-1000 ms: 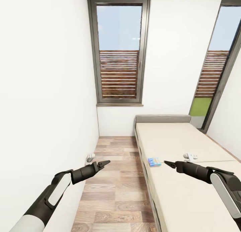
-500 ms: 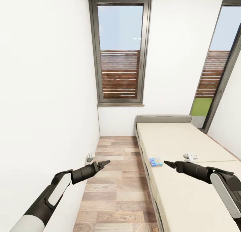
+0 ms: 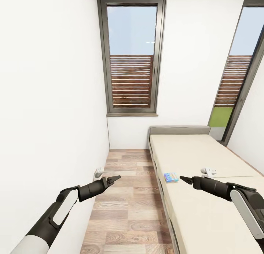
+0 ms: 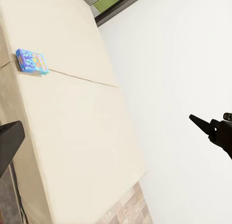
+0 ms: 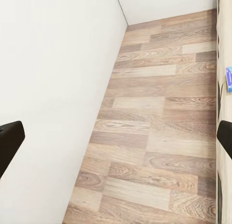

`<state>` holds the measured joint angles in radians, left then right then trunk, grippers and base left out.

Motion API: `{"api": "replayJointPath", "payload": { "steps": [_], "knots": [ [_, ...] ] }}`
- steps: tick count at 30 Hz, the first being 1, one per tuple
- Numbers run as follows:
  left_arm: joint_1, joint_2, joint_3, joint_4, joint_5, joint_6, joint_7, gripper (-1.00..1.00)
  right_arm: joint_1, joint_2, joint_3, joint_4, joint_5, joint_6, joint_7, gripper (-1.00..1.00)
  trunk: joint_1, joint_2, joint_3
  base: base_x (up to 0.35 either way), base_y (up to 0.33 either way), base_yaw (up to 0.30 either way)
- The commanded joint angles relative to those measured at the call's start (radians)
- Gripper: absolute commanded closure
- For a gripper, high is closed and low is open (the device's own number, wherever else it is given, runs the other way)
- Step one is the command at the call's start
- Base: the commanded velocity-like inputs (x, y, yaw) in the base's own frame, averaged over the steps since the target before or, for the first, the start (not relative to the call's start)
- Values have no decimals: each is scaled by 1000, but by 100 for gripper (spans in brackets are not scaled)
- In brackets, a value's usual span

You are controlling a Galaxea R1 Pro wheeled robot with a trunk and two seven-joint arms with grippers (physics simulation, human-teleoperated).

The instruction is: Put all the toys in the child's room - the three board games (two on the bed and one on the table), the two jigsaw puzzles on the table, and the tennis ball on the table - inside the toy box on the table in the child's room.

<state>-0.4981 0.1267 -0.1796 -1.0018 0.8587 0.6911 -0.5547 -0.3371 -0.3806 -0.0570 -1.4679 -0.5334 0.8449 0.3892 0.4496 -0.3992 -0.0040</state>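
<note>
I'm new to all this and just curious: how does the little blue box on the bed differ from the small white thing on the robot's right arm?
The small flat blue printed box is rectangular and brightly coloured; the small white object is plain and irregular, with rounded lobes. The blue box lies near the edge of the cream mattress beside the wooden floor; the white object is part of the robot's right arm. Only the blue box rests on the mattress, untouched.
</note>
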Motion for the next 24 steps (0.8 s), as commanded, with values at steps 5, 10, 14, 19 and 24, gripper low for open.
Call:
{"api": "replayJointPath", "payload": {
  "steps": [5, 10, 14, 19, 24],
  "knots": [
    [0, 1, -1, 0, 7, 5, 1, -100, 0, 0, -1, 0, 3, 5, 6, -100, 0, -1, 0, 0, 1, 0],
    [0, 1, -1, 0, 7, 5, 1, -100, 0, 0, -1, 0, 3, 5, 5, -100, 0, -1, 0, 13, 14, 0],
    [0, 1, -2, 0, 7, 4, 1, -100, 0, 0, -1, 0, 3, 5, 5, -100, 0, -1, 0, 99, 90, 0],
    [0, 1, -2, -1, 7, 4, 1, -100, 0, 0, -1, 0, 3, 5, 5, -100, 0, -1, 0, 141, 106, 0],
    [0, 1, -3, -1, 6, 4, 1, -100, 0, 0, -1, 0, 3, 5, 6, -100, 0, -1, 0, 80, 55, 0]
  ]
}}
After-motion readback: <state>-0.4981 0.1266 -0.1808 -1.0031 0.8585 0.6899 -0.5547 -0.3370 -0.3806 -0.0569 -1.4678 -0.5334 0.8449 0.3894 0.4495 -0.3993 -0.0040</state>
